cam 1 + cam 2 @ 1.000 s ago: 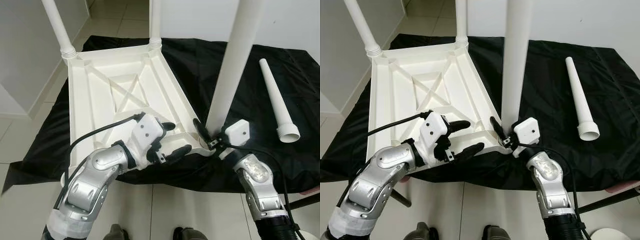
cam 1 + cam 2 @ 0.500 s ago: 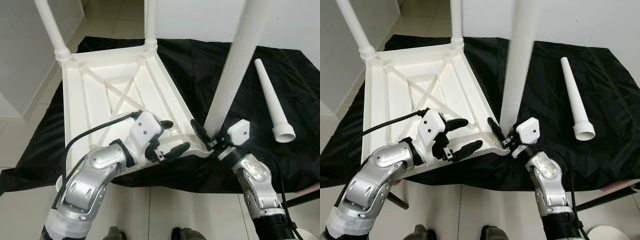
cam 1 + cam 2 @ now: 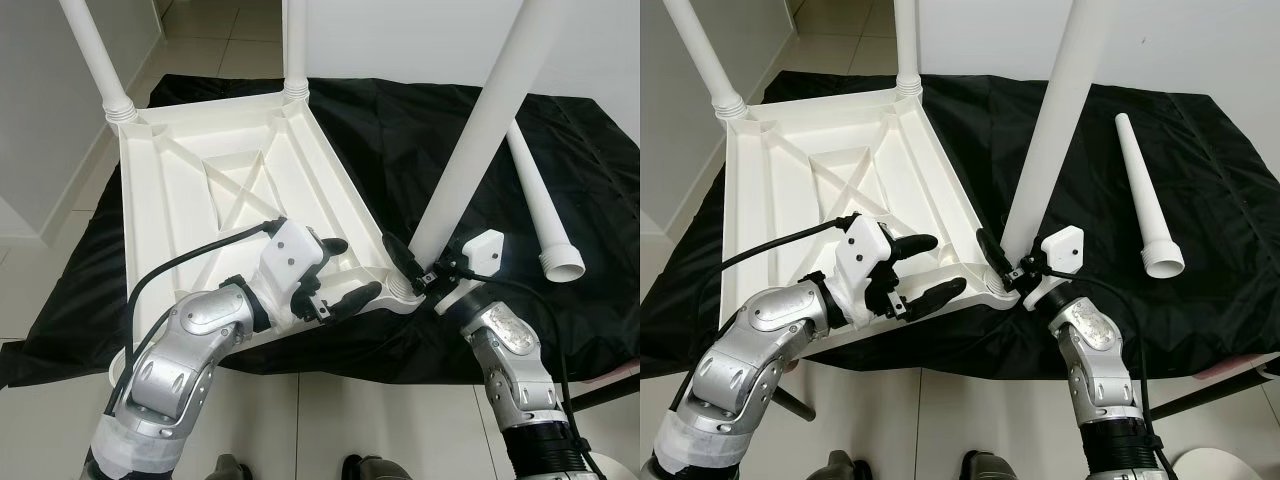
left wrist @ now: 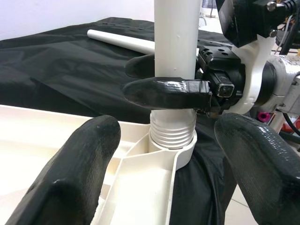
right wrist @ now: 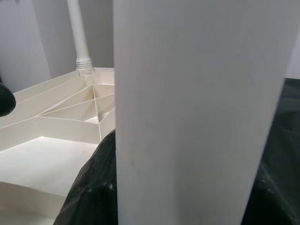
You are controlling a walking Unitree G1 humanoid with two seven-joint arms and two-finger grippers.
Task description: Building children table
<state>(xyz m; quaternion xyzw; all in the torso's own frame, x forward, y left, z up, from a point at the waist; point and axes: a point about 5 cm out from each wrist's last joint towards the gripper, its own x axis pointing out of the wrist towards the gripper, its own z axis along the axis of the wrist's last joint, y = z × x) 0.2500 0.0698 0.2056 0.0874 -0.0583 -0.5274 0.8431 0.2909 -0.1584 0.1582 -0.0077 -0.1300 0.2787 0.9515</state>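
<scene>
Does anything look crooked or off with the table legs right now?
Yes. The leg held by the right hand leans toward the robot's right in its corner socket, its threads still exposed. The two far legs stand straighter. A fourth leg lies loose on the black cloth.

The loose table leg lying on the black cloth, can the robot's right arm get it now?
Probably not right away. The right gripper is shut on the standing leg at the tabletop corner. The loose leg lies bare on the black cloth, nothing covering it.
</scene>
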